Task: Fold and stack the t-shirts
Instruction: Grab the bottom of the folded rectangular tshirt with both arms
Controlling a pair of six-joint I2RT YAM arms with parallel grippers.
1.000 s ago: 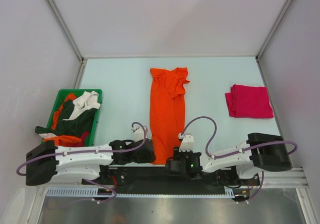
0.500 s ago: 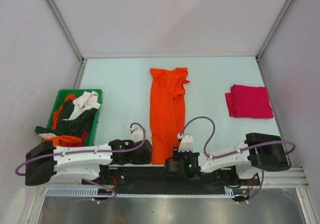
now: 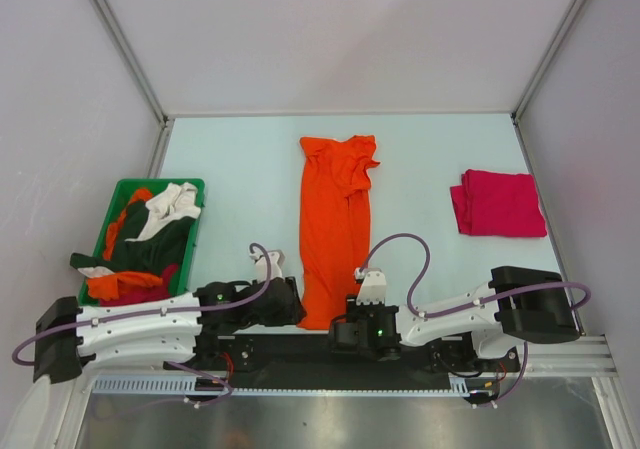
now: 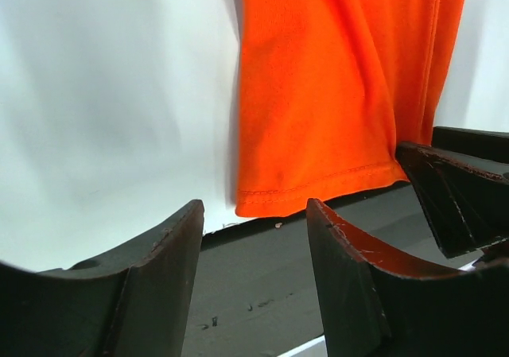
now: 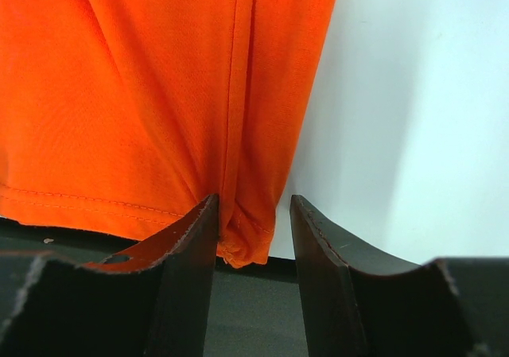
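A pale desk (image 3: 230, 169) carries the work. A bright orange t-shirt (image 3: 335, 229) lies down its middle as a long narrow strip, collar end far and hem end at the near edge. At the left stands a green bin (image 3: 112, 201) heaped with unfolded shirts (image 3: 150, 244) in dark green, cream and orange. A magenta-red shirt (image 3: 497, 204) sits folded well apart on the right.

Both arms reach low to the orange hem. The left gripper (image 4: 253, 214) is spread wide, with the hem's left corner just beyond its fingers and not between them. The right gripper (image 5: 253, 214) is also parted and straddles the bunched right corner without pinching it.

The likely trouble is an uneven grasp. If the left fingers close where they are, they may catch only the cloth's edge or nothing at all, while the right side takes a thick wad of seam. A lift from there would skew the fold. The hem also overhangs a dark rail (image 4: 262, 285), which the fingers might scrape.

The overhead view alone shows the bin, the folded shirt and the strip's full length, but there the right arm hides part of the hem. Only the wrist views show the stitched corners and the gaps between the fingers.
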